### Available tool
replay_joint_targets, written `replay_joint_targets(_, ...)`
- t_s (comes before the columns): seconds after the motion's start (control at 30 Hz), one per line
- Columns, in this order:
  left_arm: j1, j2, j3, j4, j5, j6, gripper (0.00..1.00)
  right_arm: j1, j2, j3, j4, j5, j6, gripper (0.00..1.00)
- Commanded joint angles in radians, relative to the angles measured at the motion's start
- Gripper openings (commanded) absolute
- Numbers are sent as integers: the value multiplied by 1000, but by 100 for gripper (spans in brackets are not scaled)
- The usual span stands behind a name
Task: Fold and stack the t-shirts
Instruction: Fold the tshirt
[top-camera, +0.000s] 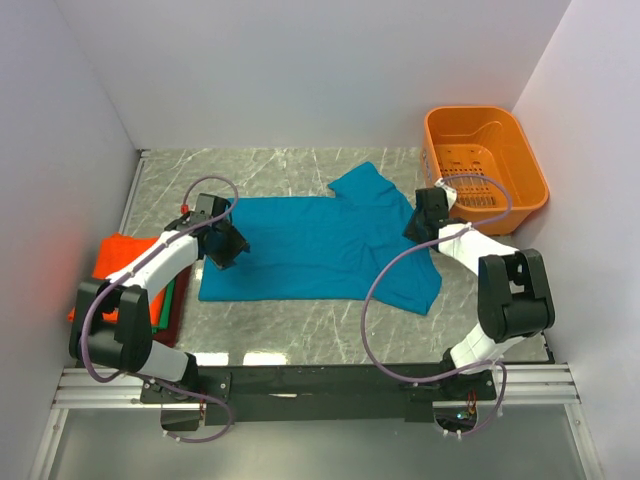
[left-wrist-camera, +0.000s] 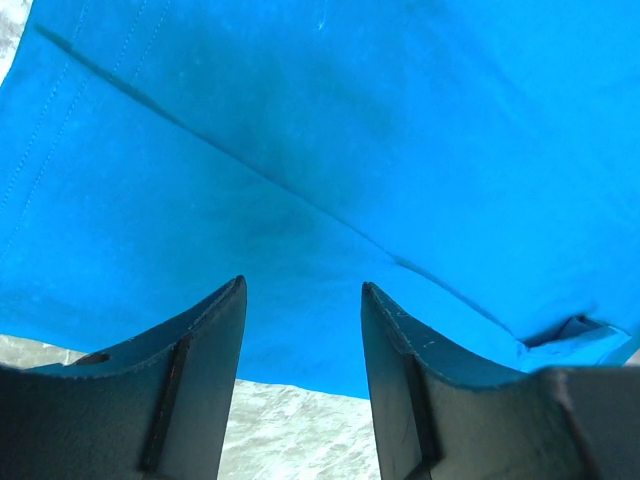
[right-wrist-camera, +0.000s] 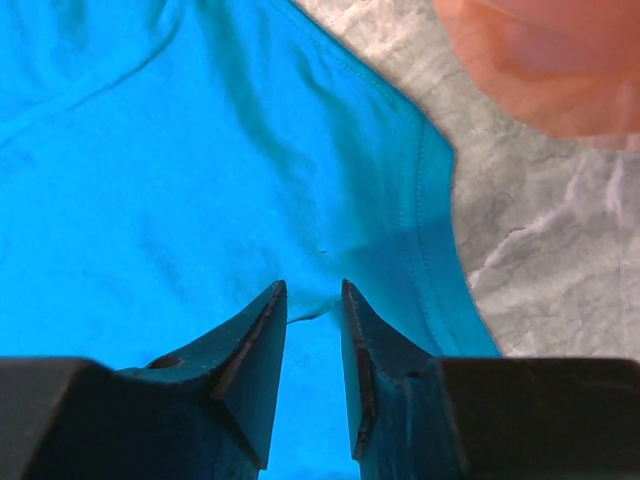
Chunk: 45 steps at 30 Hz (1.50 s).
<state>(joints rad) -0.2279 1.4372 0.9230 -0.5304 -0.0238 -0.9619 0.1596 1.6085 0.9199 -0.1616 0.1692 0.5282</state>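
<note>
A teal-blue t-shirt lies spread on the marble table, one sleeve pointing to the back. My left gripper is low over the shirt's left edge. In the left wrist view its jaws stand open above the cloth's edge, holding nothing. My right gripper is down on the shirt's right side near the sleeve. The right wrist view shows its jaws a narrow gap apart, with a small ridge of the teal cloth between the tips. Folded t-shirts are stacked at the far left: orange over green and dark red.
An orange plastic basket stands at the back right, just behind my right gripper, and shows blurred in the right wrist view. White walls close in the table on three sides. The metal rail with the arm bases runs along the near edge.
</note>
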Motion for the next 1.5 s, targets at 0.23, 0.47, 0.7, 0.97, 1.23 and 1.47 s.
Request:
replay_joint_targets(0.23,-10,-18,0,47,31,34,54,133,8,33,-196,200,-16,38)
replay_joint_targets(0.47,-11,0,-1,61,54,48,54,135,54,65,-254,240,-36,36)
replay_joint_targets(0.7,-11,-4,-9,61,61,60,53,133,113,100,-253,202,-68,35)
replay_joint_targets(0.97,-11,-3,-13,70,70,58,53,132,119,114,-277,228,-63,18)
replay_joint_targets(1.23,-11,-9,-19,69,67,60,53,132,122,123,-277,234,-60,5)
replay_joint_targets(1.47,-10,-14,-21,69,65,58,53,146,93,138,-299,277,-60,0)
